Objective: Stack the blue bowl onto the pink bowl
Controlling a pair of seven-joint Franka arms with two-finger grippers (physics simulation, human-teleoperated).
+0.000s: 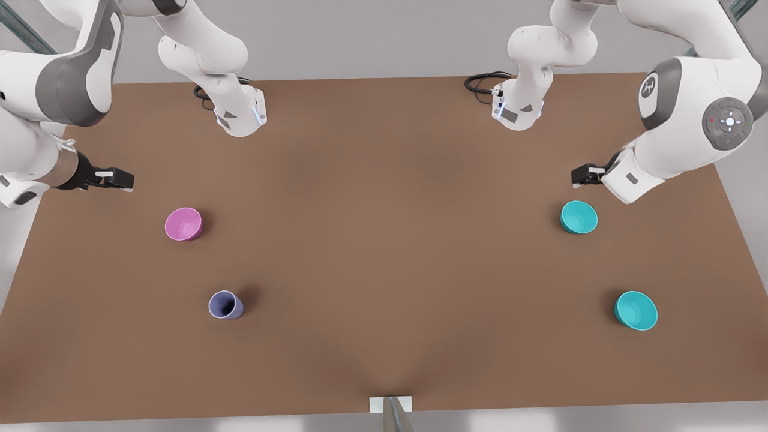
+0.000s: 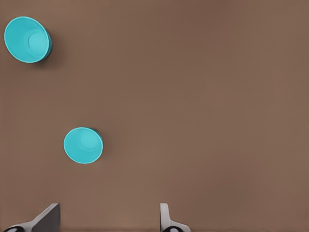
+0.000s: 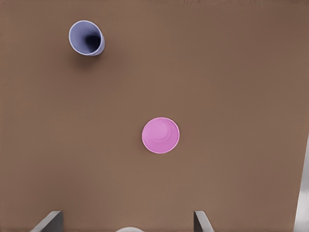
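While nothing is gripped yet, the left gripper (image 1: 581, 175) hovers with its jaws apart just beside the nearer round turquoise plastic bowl (image 1: 579, 216), so this looks like the approach. Over on the front view's left, the right gripper (image 1: 122, 178) waits, jaws apart too, near the smooth round pink plastic bowl (image 1: 183, 224). Next comes a descent onto that rim. Between them, the brown table (image 1: 384, 240) offers open room; the other turquoise bowl (image 1: 636, 310) sits near the edge.

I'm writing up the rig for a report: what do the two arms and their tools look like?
Both arms are glossy white with grey joint bands; one wrist carries a grey round button pad. Black cables coil at the bases. The left tool and right tool are black with pale grey fingers.
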